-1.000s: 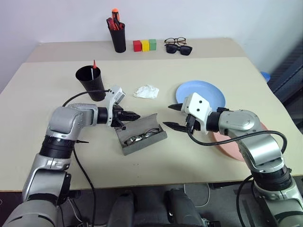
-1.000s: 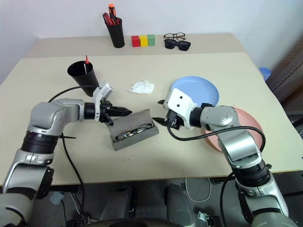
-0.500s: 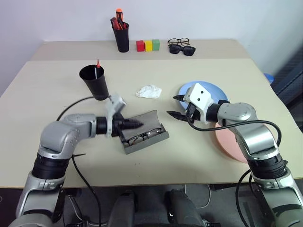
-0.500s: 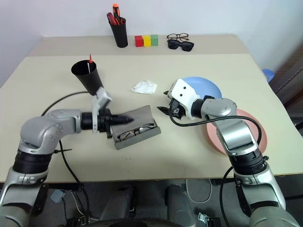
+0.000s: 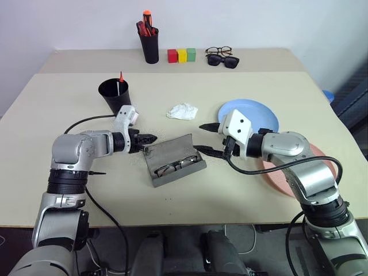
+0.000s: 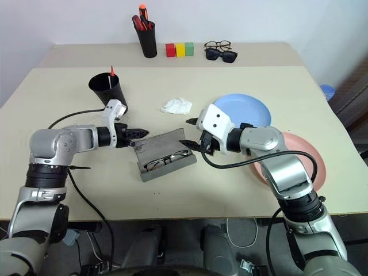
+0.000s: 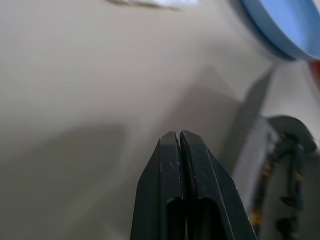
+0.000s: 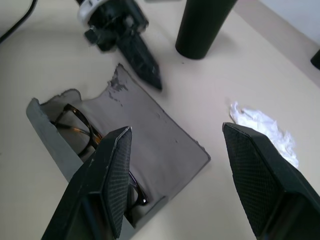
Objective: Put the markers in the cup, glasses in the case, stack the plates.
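Left gripper (image 5: 150,138) pinched fully closed on nothing, tips parked right at the raised lid edge of the grey case (image 5: 172,159); can't tell if actually touching. Right gripper (image 5: 206,138) about half open and empty, hanging just off the other end of that same lid, one finger up near the lid's top corner, the other low by the case's right end. Case sitting open between the two grippers, glasses (image 5: 175,166) lying inside the tray part. Black cup (image 5: 115,96) just behind the left gripper, with a red-tipped white marker (image 5: 118,87) poking out of it. Crumpled tissue (image 5: 182,111) behind and between both grippers. Blue plate (image 5: 259,115) right behind the right gripper, pink plate (image 5: 287,184) off to that arm's outer side, mostly hidden under the forearm, not stacked.
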`<action>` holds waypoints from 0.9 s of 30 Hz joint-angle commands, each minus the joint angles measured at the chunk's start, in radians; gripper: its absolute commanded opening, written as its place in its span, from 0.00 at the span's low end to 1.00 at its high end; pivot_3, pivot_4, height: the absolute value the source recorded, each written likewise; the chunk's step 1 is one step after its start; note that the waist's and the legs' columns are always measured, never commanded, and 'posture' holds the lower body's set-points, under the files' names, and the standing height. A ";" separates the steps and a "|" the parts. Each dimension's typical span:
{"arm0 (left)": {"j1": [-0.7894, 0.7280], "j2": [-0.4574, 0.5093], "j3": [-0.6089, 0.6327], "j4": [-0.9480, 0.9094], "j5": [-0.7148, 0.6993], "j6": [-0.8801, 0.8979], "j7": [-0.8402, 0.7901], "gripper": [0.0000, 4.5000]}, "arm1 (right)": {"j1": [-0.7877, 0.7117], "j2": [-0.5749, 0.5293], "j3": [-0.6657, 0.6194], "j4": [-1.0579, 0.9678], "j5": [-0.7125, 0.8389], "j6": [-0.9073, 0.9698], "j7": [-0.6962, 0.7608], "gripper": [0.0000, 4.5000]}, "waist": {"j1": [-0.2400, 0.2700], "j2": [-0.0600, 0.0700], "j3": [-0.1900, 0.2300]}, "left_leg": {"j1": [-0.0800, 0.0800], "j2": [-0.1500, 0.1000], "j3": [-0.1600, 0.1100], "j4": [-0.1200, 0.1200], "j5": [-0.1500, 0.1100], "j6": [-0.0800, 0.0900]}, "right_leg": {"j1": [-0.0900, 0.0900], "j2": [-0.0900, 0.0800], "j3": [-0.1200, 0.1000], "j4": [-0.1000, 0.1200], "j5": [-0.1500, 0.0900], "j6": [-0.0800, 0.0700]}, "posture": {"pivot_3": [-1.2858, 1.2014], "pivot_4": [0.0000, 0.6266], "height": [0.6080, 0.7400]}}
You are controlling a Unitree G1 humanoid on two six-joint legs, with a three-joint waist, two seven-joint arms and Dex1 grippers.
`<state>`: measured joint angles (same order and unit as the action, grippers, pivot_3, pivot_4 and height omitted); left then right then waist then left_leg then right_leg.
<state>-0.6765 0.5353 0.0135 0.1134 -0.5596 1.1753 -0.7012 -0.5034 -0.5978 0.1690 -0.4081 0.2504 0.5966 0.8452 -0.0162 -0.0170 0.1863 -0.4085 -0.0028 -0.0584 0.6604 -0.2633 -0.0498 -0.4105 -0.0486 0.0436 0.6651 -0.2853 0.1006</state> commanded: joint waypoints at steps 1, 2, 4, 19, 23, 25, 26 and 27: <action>0.005 0.019 -0.003 -0.067 -0.039 0.014 -0.052 0.01 | 0.001 -0.004 -0.027 -0.038 0.017 -0.002 -0.012 0.65 | 0.000 0.000 0.000 | 0.000 0.000 0.000 0.000 0.000 0.000 | 0.000 0.000 0.000 0.000 0.000 0.000 | 0.52 0.24 1.00; 0.016 0.029 -0.004 -0.098 -0.054 0.018 -0.071 0.01 | 0.000 -0.006 -0.027 -0.039 0.018 0.000 -0.014 0.65 | -0.001 0.000 0.000 | 0.000 0.000 0.000 0.000 0.000 0.000 | 0.000 0.000 0.000 0.000 0.000 0.000 | 0.52 0.24 1.00; 0.042 0.047 -0.003 -0.163 -0.085 0.029 -0.106 0.01 | 0.000 -0.008 -0.029 -0.039 0.019 0.001 -0.019 0.65 | -0.003 0.000 0.000 | 0.000 0.000 0.000 0.000 0.000 0.000 | 0.000 0.000 0.000 0.000 0.000 0.000 | 0.52 0.24 1.00; 0.236 0.144 -0.110 -0.378 -0.060 -0.144 -0.180 0.01 | -0.054 0.010 -0.001 0.020 0.001 -0.008 -0.045 0.65 | 0.002 0.000 0.000 | 0.001 0.000 0.000 0.000 0.000 0.000 | 0.002 0.000 0.000 -0.001 0.000 0.000 | 0.52 0.24 1.00; 0.295 0.080 0.025 -0.350 -0.005 -0.463 -0.165 0.01 | -0.136 0.054 0.054 0.153 -0.058 -0.023 -0.075 0.65 | -0.002 0.000 0.000 | 0.001 0.001 0.000 0.000 0.000 0.000 | 0.001 0.000 0.000 0.000 0.000 0.000 | 0.52 0.24 1.00; 0.321 0.072 0.084 -0.321 0.021 -0.544 -0.133 0.01 | -0.195 0.094 0.089 0.268 -0.109 -0.046 -0.105 0.65 | -0.007 0.001 0.000 | 0.001 0.002 0.001 0.000 0.000 0.000 | 0.001 0.000 0.000 0.000 0.000 0.000 | 0.52 0.24 1.00; 0.337 0.074 0.118 -0.312 0.023 -0.561 -0.114 0.01 | -0.235 0.127 0.106 0.352 -0.139 -0.061 -0.132 0.65 | -0.007 0.001 0.000 | 0.001 0.002 0.001 0.000 0.000 0.000 | 0.000 0.001 0.001 0.000 0.000 -0.001 | 0.52 0.24 1.00; 0.363 0.083 0.153 -0.313 0.030 -0.577 -0.095 0.00 | -0.282 0.173 0.115 0.464 -0.158 -0.075 -0.158 0.70 | -0.012 0.001 0.000 | 0.001 0.002 0.001 0.000 0.000 0.000 | 0.000 0.001 0.000 0.000 0.000 -0.001 | 0.52 0.24 1.00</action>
<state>-0.3321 0.6047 0.1002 -0.1972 -0.5467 0.6440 -0.8221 -0.7371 -0.4592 0.2749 -0.0385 0.1300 0.5551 0.7288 -0.0287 -0.0164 0.1861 -0.4070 -0.0006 -0.0566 0.6599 -0.2633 -0.0499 -0.4110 -0.0475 0.0445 0.6654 -0.2853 0.1000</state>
